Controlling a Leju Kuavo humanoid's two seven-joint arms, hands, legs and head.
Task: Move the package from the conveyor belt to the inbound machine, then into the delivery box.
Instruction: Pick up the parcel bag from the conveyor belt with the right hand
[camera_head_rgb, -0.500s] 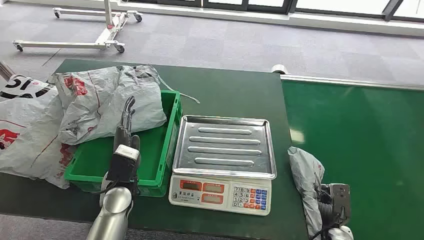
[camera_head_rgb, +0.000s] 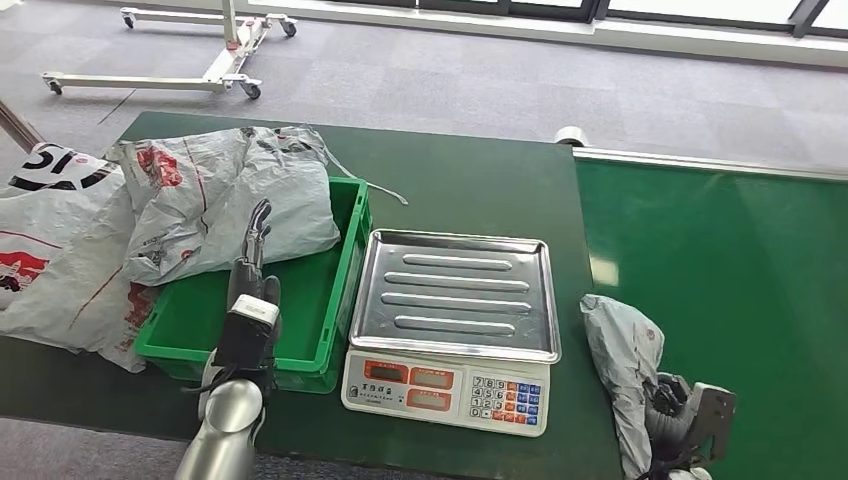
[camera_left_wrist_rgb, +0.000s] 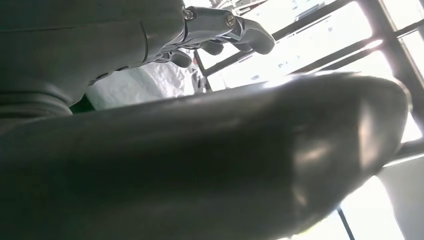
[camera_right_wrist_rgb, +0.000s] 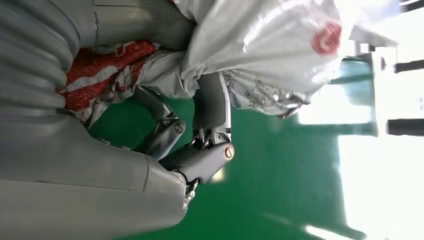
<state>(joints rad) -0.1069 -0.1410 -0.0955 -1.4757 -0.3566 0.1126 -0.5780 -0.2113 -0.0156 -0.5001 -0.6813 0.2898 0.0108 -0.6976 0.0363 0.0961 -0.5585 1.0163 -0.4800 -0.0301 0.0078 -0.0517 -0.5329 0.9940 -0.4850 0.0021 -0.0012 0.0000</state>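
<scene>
Green conveyor belt (camera_head_rgb: 740, 270), near edge: grey package (camera_head_rgb: 620, 350), soft, crinkly, probably light; my right hand (camera_right_wrist_rgb: 195, 145) clamps its bunched lower end. Left hand (camera_head_rgb: 256, 232): holds nothing, fingers loose.

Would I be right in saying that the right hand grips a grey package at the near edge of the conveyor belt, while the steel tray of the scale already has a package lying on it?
Not quite. The right hand does grip the grey package at the near edge of the conveyor belt, but the head view shows the steel tray of the scale bare, with nothing on it.
</scene>
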